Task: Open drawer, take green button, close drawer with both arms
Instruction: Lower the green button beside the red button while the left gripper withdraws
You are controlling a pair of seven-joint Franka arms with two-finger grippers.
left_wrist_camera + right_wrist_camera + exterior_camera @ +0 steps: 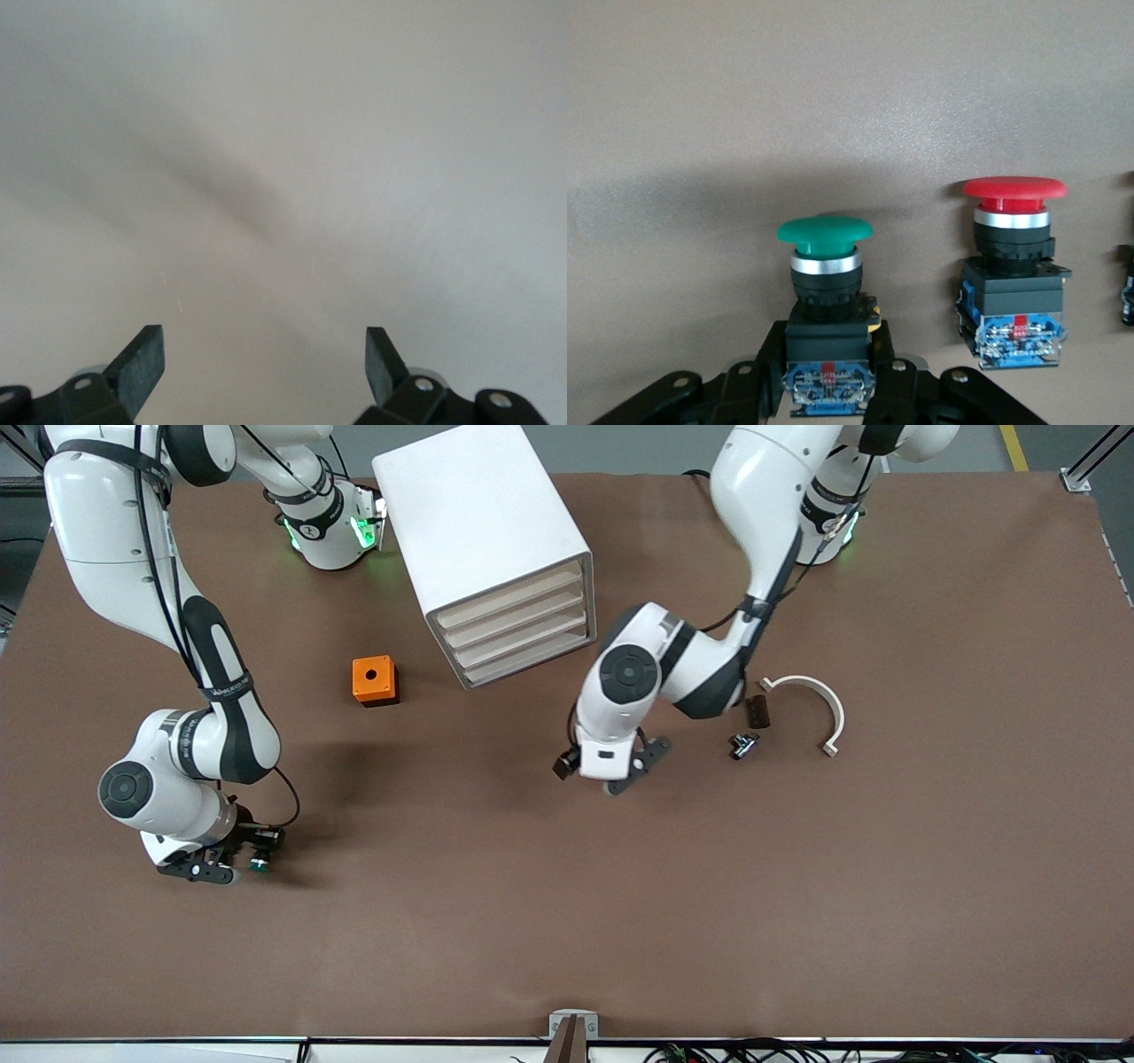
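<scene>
My right gripper (252, 859) is shut on the green-capped button (826, 235), its fingers clamped on the button's black-and-blue body. It is low over the table toward the right arm's end, and the green cap (259, 864) shows beside it. The white cabinet (478, 522) stands between the arms' bases, and its bottommost drawer (532, 662) sits level with the three above it. My left gripper (607, 766) hangs open over bare table beside the cabinet's front. Nothing is between its fingers (142, 359).
A red-capped button (1014, 190) stands close beside the held one. An orange box (375, 680) sits beside the cabinet toward the right arm's end. A white curved piece (834, 701), a dark block (756, 710) and a small black-and-silver part (742, 744) lie toward the left arm's end.
</scene>
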